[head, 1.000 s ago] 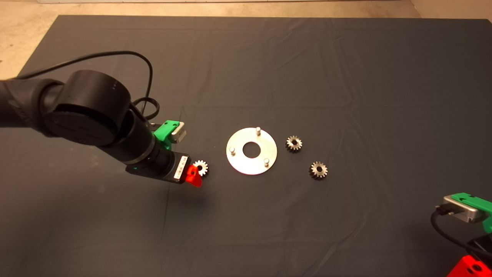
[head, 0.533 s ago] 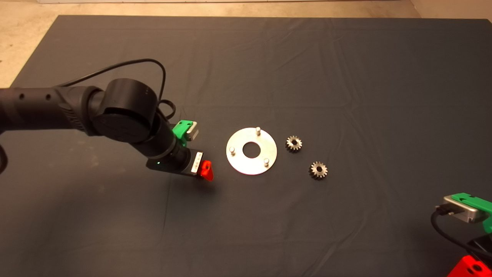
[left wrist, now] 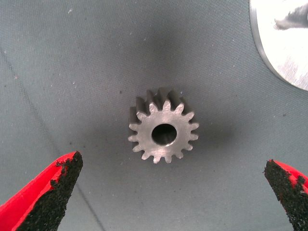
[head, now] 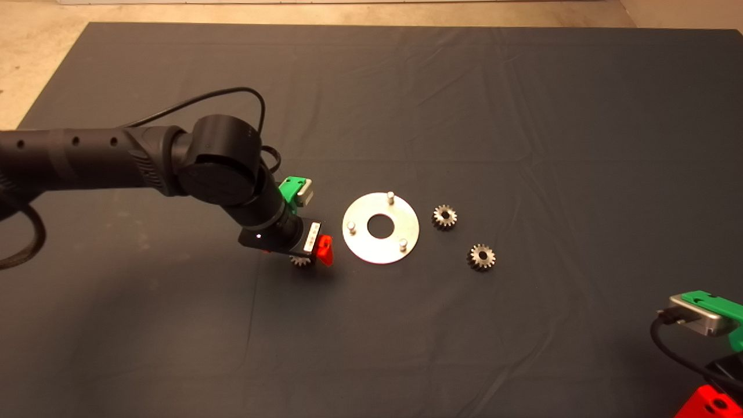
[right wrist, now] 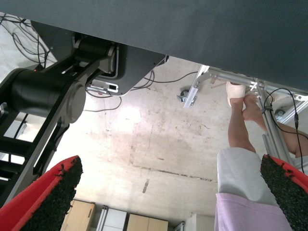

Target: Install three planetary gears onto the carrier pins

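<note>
Three planetary gears lie flat on the dark mat. One gear [left wrist: 163, 132] sits directly under my left gripper [left wrist: 168, 192], between its open fingers [left wrist: 48, 192] and untouched. From above, that gear [head: 300, 262] peeks out beneath the left gripper [head: 302, 254], just left of the shiny disc [head: 365, 244]. The three carrier pins [head: 390, 197] [head: 350, 228] [head: 402, 244] stand bare on the disc. The other two gears [head: 444, 216] [head: 481, 256] rest to the right of the disc. My right gripper [head: 711, 402] is parked at the lower right, open [right wrist: 168, 192].
The disc's edge [left wrist: 284, 48] with one pin [left wrist: 291, 21] shows close beside the gear in the left wrist view. In the right wrist view I see the floor, a robot base [right wrist: 53, 96] and a person's legs [right wrist: 240, 144].
My left arm has reached further right and come down over the gear by the disc. The gear, the disc and the right arm have not moved.
</note>
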